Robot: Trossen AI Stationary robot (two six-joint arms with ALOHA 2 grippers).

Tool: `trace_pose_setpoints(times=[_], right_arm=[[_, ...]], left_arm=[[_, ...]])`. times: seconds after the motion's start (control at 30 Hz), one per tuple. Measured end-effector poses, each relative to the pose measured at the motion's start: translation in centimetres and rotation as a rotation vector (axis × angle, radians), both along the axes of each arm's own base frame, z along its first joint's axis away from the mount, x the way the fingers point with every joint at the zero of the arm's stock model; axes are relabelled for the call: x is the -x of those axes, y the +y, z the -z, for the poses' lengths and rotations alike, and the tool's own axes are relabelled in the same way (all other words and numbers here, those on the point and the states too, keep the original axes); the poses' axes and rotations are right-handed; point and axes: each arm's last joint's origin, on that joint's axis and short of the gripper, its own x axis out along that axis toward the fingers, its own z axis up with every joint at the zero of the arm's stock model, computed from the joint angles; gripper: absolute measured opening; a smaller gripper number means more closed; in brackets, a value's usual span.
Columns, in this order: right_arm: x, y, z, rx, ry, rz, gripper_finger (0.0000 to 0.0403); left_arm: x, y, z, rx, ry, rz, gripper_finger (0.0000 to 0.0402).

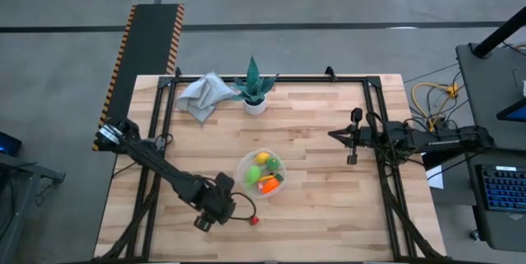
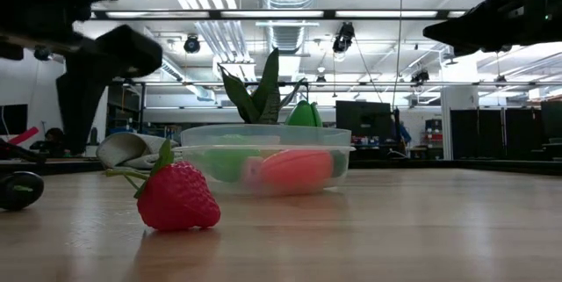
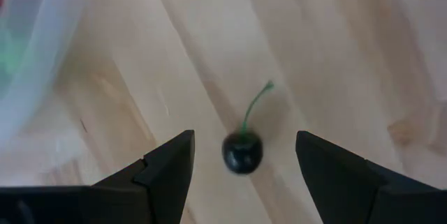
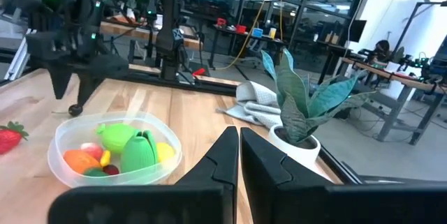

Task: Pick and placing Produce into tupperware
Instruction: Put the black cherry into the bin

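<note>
L pincer (image 3: 241, 158) is low over the tabletop (image 1: 329, 215) at near-left centre, fingers (image 3: 167, 165) spread wide w/ a dark cherry (image 3: 242, 151) lying on the wood between them, untouched. Nothing gripped. Cherry's green stem points away from the pincer.

Strawberry (image 1: 255, 220) lies on the tabletop just right of the L pincer, near side of the tupperware (image 1: 244, 168), apart from it. In low view it sits on its side, green leaves to the left.

Tupperware is roughly mid-tabletop, upright, already holding produce: orange carrot (image 1: 269, 185), green pieces (image 1: 253, 174), yellow lemon (image 1: 261, 158). R wrist view also shows a small dark-red bit (image 4: 112, 170) inside, near the wall.

R pincer (image 1: 334, 136) hangs above the right half of the tabletop, well apart from the tupperware, fingers (image 4: 222, 155) closed together w/ only a thin slit, empty.

Far side: teal plant in white pot (image 1: 255, 90), grey cloth (image 1: 202, 93) just left of it, touching or nearly so, can't tell which.
</note>
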Motion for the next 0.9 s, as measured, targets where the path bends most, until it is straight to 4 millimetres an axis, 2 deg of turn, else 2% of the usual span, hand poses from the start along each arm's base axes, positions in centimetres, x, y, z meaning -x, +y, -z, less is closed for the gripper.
trace_pose_setpoints(times=[0.4, 0.67, 0.9], right_arm=[[0.0, 0.0, 0.0, -0.004, 0.0, 0.0, 0.0009], [0.0, 0.0, 0.1, -0.008, 0.005, 0.0, 0.0009], [0.0, 0.0, 0.2, -0.008, 0.016, 0.0, 0.0009]], left_arm=[[1.1, 0.8, 1.6, -0.026, 0.092, -0.128, 0.0235], [0.4, 0.4, 1.5, 0.034, 0.014, -0.129, 0.0235], [1.1, 0.8, 2.9, 0.041, 0.03, -0.174, 0.0235]])
